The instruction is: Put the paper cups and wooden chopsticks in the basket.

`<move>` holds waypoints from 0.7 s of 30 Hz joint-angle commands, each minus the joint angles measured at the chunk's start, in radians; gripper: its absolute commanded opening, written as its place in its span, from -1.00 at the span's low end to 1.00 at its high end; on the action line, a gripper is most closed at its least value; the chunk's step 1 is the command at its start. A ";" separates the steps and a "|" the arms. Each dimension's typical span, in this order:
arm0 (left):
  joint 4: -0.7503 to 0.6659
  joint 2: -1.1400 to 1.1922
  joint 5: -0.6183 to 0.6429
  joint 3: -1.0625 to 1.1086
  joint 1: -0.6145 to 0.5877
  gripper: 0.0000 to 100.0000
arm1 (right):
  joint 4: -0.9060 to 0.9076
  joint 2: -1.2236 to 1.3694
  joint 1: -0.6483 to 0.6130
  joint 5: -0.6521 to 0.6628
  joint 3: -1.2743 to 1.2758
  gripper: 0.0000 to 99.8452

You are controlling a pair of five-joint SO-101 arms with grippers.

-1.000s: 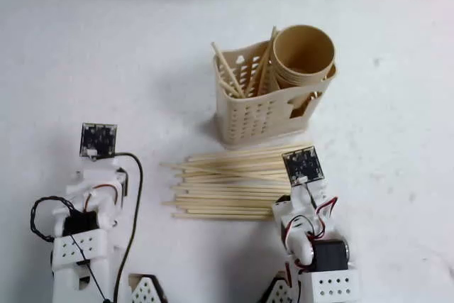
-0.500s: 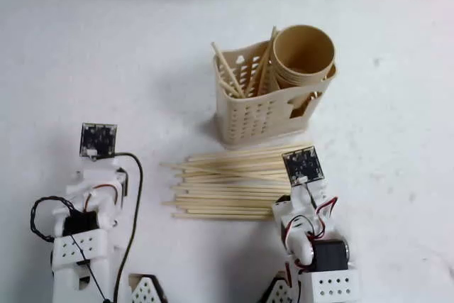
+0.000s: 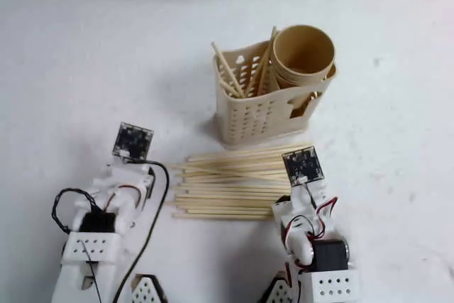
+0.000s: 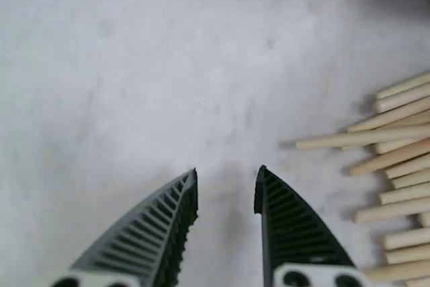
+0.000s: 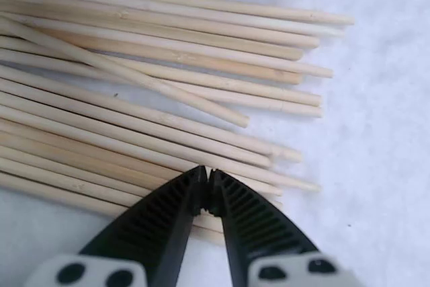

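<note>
Lying flat, pale wooden chopsticks (image 3: pixel 227 184) fan loosely; left claw (image 4: pixel 225 174) parted, right claw (image 5: pixel 207 174) seemingly closed.

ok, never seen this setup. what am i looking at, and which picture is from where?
Two small robot arms sit side by side at a white table. The wide picture is from a fixed camera looking down: left arm, right arm. The other two come from cameras on each arm's wrist, looking along its claw. A cream basket stands on the table, with stacked paper cups and a few chopsticks already in it. A loose pile of chopsticks lies in front of it, between the arms. The left claw is open above bare table beside the pile's ends, holding nothing. The right claw is shut over the pile; whether it pinches a stick I cannot tell.
</note>
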 commanded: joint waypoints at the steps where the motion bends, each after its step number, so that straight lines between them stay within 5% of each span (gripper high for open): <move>1: -0.068 -0.012 0.002 -0.006 -0.101 -0.69 | -0.056 -0.007 0.018 0.008 0.009 -0.96; 6: -0.158 -0.012 -0.106 -0.011 -0.243 -0.69 | -0.303 -0.007 0.128 0.017 0.003 -0.95; 9: -0.157 -0.012 -0.224 -0.009 -0.271 -0.69 | -0.364 -0.005 0.148 0.149 -0.021 -0.95; 12: -0.163 -0.005 -0.319 0.035 -0.265 -0.69 | -0.331 -0.002 0.197 0.310 -0.110 -0.95; 21: -0.137 -0.008 -0.396 0.032 -0.252 -0.69 | -0.116 0.160 0.097 0.334 -0.454 -0.95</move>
